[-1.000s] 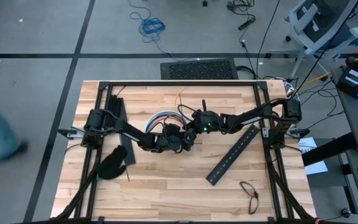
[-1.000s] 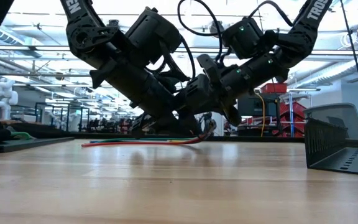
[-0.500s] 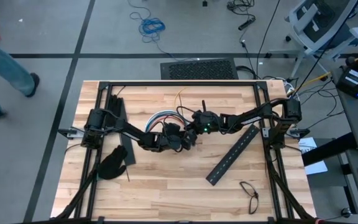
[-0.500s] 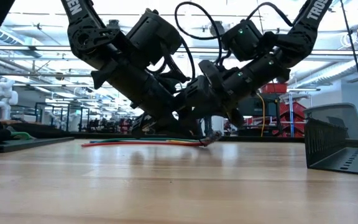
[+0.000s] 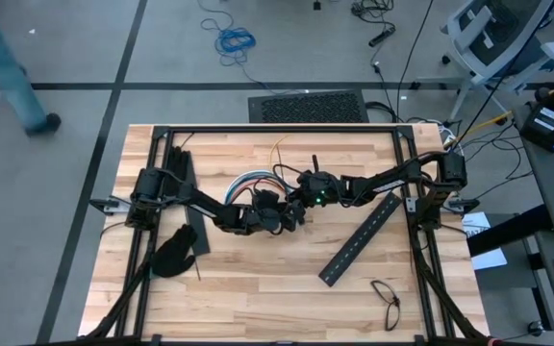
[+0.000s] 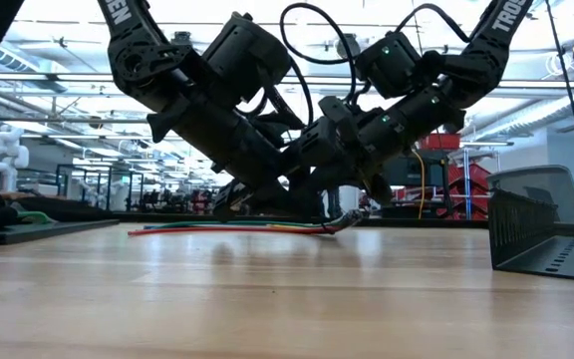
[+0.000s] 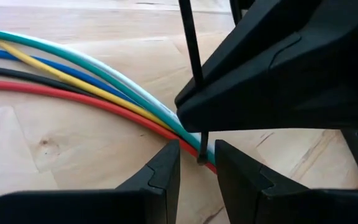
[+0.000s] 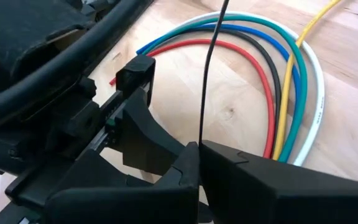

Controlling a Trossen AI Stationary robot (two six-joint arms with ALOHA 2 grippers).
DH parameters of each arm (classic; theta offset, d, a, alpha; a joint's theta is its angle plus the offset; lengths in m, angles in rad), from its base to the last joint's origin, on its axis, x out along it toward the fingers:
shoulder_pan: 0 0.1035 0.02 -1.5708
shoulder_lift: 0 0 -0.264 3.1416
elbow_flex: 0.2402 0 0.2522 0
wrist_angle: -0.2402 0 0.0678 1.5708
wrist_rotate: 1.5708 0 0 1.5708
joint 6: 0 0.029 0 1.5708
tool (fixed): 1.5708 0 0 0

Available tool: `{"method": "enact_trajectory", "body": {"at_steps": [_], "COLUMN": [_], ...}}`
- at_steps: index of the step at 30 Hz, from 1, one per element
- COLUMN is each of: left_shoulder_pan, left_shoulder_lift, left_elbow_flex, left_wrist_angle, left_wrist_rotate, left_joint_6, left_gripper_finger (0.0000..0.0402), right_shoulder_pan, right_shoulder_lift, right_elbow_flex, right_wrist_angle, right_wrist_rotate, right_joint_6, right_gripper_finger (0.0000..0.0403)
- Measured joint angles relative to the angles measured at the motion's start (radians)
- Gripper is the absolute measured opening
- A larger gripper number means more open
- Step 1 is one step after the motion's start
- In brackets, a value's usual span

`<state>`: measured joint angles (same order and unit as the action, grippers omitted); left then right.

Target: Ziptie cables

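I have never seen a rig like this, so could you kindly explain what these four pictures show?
Two dark robot arms work at a wooden table. One picture looks straight down, one looks level across the tabletop, and one comes from each wrist. The left end effector and the right end effector meet over coloured cables. The right one is shut on a thin black ziptie; the left one's fingers stand slightly apart around its tip. A black slotted bar, a black glove and eyeglasses also lie there.

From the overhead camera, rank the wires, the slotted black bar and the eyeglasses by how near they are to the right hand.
1. Wires: right beside the right hand, mid-table.
2. Slotted black bar: lying diagonally toward the table's right.
3. Eyeglasses: farthest, by the near right corner.
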<state>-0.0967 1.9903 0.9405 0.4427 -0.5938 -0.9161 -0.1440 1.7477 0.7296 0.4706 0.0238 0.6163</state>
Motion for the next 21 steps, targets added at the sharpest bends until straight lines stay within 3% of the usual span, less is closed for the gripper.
{"method": "enact_trajectory", "body": {"at_steps": [21], "left_shoulder_pan": [-0.009], "left_shoulder_lift": [0.0], "left_elbow_flex": [0.0], "left_wrist_angle": [-0.003], "left_wrist_rotate": [-0.024], "left_joint_6": [0.016], "left_gripper_finger": [0.0097], "right_shoulder_pan": [-0.001], "right_shoulder_lift": [0.0], "right_elbow_flex": [0.0], "right_wrist_angle": [-0.005], "right_wrist_rotate": [0.009], "right_joint_6": [0.022], "right_gripper_finger": [0.0]}}
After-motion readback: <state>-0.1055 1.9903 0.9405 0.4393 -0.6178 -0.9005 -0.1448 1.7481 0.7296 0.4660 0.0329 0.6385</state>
